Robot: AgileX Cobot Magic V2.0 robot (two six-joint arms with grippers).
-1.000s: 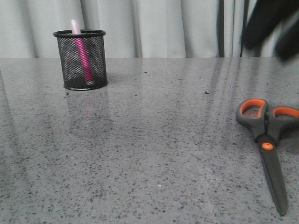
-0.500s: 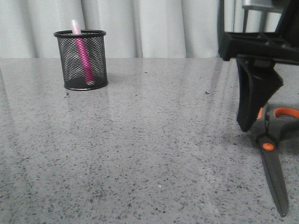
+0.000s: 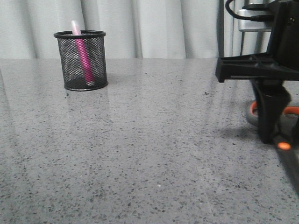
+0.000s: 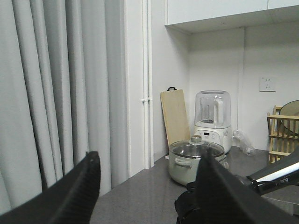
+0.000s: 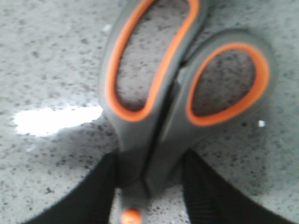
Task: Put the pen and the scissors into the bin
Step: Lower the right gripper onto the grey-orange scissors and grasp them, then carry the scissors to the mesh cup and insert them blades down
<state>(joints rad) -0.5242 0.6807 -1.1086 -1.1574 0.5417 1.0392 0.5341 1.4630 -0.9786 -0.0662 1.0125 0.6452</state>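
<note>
The scissors (image 5: 154, 88) lie flat on the table at the right, grey handles with orange linings; in the front view (image 3: 283, 146) parts of both handles, the orange pivot and the blade show around my gripper. My right gripper (image 5: 149, 163) is down on them, its fingers pressed against both sides of the neck just above the pivot; it also shows in the front view (image 3: 275, 135). The pen (image 3: 83, 56) stands in the black mesh bin (image 3: 79, 33) at the far left. My left gripper (image 4: 147, 163) is open and empty, raised and pointing at the room.
The grey speckled table (image 3: 149, 154) runs between the bin and the scissors. Pale curtains (image 3: 154, 28) hang behind it. The left wrist view shows a pot (image 4: 196, 161), a blender and a cutting board on a far counter.
My right gripper came down from the upper right onto the scissors and now stands lower, hiding part of them. The bin and the pen have not moved.
</note>
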